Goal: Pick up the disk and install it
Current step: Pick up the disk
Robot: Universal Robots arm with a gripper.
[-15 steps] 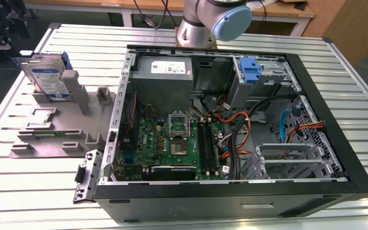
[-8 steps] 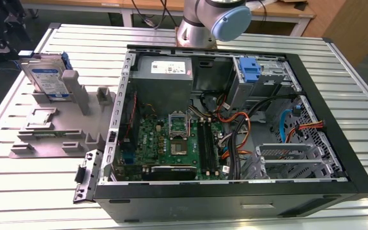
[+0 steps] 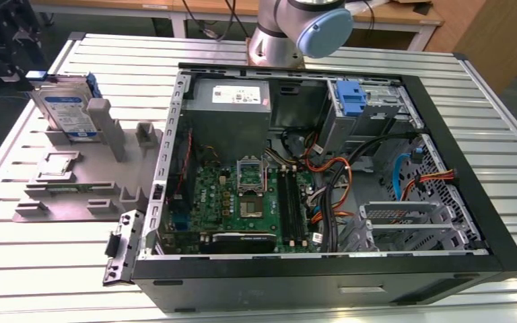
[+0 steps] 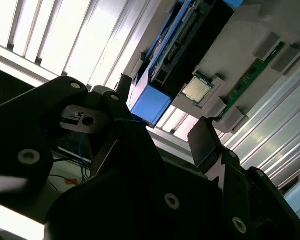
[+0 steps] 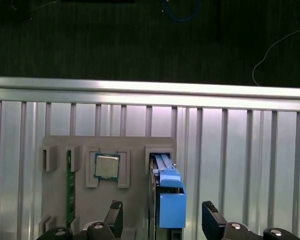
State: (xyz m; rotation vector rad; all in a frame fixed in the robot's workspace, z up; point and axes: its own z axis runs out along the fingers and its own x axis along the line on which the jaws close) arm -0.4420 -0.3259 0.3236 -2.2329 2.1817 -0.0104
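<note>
My gripper (image 5: 162, 215) hangs spread, matte black fingers (image 5: 115, 212) flanking the upright, blue-railed metal disk (image 5: 165, 170), which in the exterior view stands at ten o'clock from the boxy black case (image 3: 330, 286).

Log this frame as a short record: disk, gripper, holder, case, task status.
disk: upright in the grey holder, outside the case, on the exterior view's left
gripper: open, one finger on each side of the disk's blue end, not closed on it
holder also carries: processor chip; green strip
case: open, lying on the slatted table
status: disk not yet picked up
</note>
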